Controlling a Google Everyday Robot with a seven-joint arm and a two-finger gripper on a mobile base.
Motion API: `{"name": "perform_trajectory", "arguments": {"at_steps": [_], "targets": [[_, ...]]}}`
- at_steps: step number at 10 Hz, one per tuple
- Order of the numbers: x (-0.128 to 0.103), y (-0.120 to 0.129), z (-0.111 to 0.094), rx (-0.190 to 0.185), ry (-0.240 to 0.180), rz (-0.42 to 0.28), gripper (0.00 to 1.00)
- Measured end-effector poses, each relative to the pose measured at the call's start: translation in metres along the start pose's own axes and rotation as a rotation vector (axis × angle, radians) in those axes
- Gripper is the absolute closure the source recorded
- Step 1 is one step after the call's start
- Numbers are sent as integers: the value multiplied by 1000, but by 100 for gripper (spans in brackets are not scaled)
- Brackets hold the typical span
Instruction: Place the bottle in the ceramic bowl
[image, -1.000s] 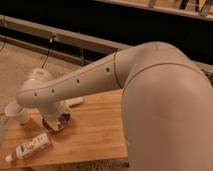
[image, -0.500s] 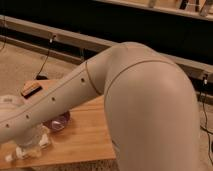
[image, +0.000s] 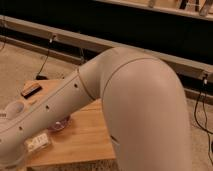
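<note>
Where the big cream robot arm (image: 125, 100) sweeps to the lower left, its tool passes out of view; cannot tell its opening or any hold. Small slim white plastic bottle (image: 38, 143), dark label, lies on the wooden tabletop (image: 85, 140) just beside the arm. Glossy dark purple-brown ceramic bowl (image: 61, 125) is near it, half hidden under the arm.

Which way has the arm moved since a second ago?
Yes: the arm has swung down in view, still covering part of the ceramic bowl. The pincer is out of view, lower left.
</note>
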Motion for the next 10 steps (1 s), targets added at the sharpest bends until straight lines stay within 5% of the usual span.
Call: {"name": "perform_trajectory", "arguments": {"at_steps": [3,10], "targets": [[-16,-18,10,14,-49,-70,35],[-65,-70,62,104,-23,-91,35]]}}
